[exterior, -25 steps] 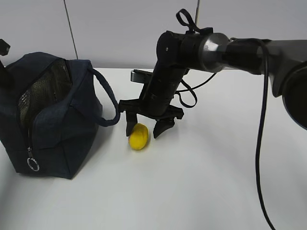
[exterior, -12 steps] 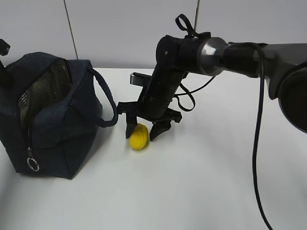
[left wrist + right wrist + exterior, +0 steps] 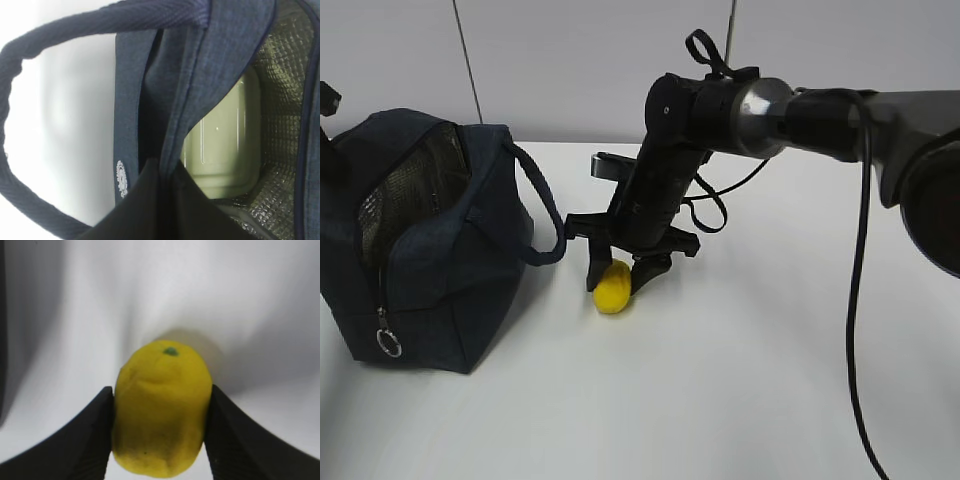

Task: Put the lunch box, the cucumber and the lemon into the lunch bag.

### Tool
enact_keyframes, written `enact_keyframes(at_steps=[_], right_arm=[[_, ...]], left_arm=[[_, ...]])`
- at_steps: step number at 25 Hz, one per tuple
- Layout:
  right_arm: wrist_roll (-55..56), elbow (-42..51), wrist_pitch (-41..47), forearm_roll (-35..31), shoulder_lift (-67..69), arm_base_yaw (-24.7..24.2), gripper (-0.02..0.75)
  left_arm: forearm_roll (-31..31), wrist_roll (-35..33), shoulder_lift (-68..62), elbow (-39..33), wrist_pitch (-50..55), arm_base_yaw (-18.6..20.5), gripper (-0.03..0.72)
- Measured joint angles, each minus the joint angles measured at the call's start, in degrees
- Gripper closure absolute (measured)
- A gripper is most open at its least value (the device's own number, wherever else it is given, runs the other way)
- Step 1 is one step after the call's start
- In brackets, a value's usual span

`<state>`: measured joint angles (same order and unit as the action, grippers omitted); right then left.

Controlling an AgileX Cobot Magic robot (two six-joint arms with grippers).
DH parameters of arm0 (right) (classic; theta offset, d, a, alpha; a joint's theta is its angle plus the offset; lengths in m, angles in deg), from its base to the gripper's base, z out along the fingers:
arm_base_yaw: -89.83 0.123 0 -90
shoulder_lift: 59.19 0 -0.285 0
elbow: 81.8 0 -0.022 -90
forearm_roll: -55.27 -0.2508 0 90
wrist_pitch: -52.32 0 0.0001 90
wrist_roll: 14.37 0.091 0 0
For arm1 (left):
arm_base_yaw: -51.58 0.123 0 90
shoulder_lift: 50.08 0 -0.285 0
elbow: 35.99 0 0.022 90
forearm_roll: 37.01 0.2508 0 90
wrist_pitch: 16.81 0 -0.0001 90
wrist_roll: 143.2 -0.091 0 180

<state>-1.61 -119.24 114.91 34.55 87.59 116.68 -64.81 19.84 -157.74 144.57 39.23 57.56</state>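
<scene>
Right wrist view is showing my right gripper (image 3: pixel 160 432) pinching the lemon (image 3: pixel 161 410) by its rounded flanks, so I'm worrying it squirts out on lifting, while my left gripper is shut.

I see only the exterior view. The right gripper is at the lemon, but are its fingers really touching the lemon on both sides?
Observer: Yes. In the right wrist view both fingers press against the lemon, one on each side.
Operator: Is the lunch box already inside the bag? I cannot see in.
Observer: Yes. The left wrist view shows the lunch box, pale green lid up, lying on the silver lining of the lunch bag.
Operator: And the cucumber?
Observer: No view shows it; the bag fabric hides much of the inside.
</scene>
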Motion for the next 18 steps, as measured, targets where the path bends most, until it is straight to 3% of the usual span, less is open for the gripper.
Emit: enact_keyframes(at_steps=[5, 18], right_arm=[[-1.9, 0.0, 5.5, 0.6, 0.0, 0.0, 0.336], [-3.2, 0.0, 7.1, 3.0, -5.4, 0.0, 0.337]], left_arm=[[0.0, 0.0, 0.0, 0.0, 0.0, 0.0, 0.697], [-0.1, 0.0, 0.0, 0.0, 0.0, 0.0, 0.697]])
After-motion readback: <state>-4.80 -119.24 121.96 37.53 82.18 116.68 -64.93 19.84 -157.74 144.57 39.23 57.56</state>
